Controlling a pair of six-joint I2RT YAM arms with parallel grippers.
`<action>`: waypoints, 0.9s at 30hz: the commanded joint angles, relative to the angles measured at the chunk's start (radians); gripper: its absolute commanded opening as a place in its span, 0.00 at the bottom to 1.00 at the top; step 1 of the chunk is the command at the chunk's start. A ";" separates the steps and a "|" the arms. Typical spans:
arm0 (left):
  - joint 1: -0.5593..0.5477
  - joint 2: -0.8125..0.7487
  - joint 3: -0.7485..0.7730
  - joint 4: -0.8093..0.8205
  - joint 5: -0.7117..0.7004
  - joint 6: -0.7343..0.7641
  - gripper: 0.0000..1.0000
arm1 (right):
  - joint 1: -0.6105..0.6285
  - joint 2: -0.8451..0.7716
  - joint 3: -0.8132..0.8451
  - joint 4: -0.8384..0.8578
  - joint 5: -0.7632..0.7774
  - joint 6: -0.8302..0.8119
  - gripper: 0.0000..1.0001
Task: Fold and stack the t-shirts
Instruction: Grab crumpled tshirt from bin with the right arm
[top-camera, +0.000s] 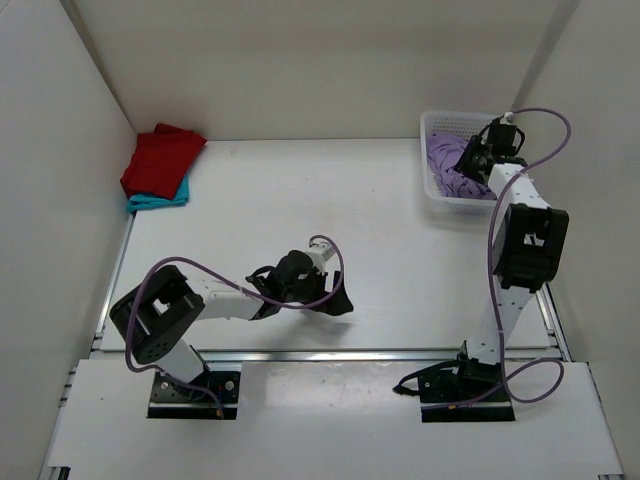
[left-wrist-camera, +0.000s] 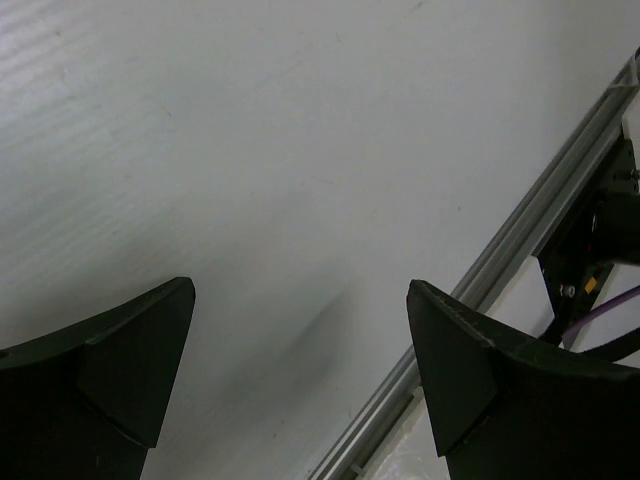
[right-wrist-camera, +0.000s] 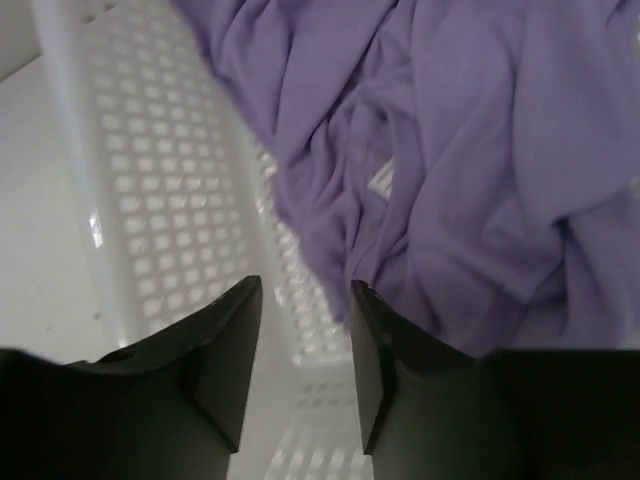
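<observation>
A white table (top-camera: 300, 190) is seen from above, with the two arms fixed at its near edge.

In the far left corner, by the wall, the dark red t-shirt (top-camera: 162, 157) is laid on top of the teal t-shirt (top-camera: 160, 201). Both are folded small. Only a strip of the teal one is seen, sticking out under the near edge of the red one.

At the far right of the table a white mesh basket (top-camera: 452, 205) is placed. The pale lilac t-shirt (top-camera: 447, 165) is inside it, all bunched up and full of folds. It is not folded flat. In the right wrist view the cloth is seen lying against the holed side and floor of the basket.

The right arm is stretched far out over the table, and the right gripper (right-wrist-camera: 305, 285) is held over the basket, pointing down into it. Its jaws are a little way apart. Nothing is caught between them; only the white basket is seen through the gap. The lilac cloth is just beside the right finger (right-wrist-camera: 400, 380), but whether it is touched cannot be told.

The left arm is bent low over the near middle of the table, well apart from all three shirts. The left gripper (left-wrist-camera: 300, 285) is held just above the bare table top with its jaws spread wide. Nothing is held in it. A metal rail (left-wrist-camera: 500, 260) at the near edge of the table is seen past its right finger.
</observation>
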 joint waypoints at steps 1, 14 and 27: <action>-0.014 -0.065 -0.044 0.073 0.033 -0.014 0.99 | -0.018 0.109 0.202 -0.158 0.026 -0.092 0.39; 0.060 -0.114 -0.090 0.120 0.076 -0.043 0.98 | 0.037 0.585 0.836 -0.504 0.052 -0.209 0.57; 0.135 -0.221 -0.099 0.053 0.055 -0.039 0.99 | 0.012 0.567 0.967 -0.562 -0.014 -0.154 0.00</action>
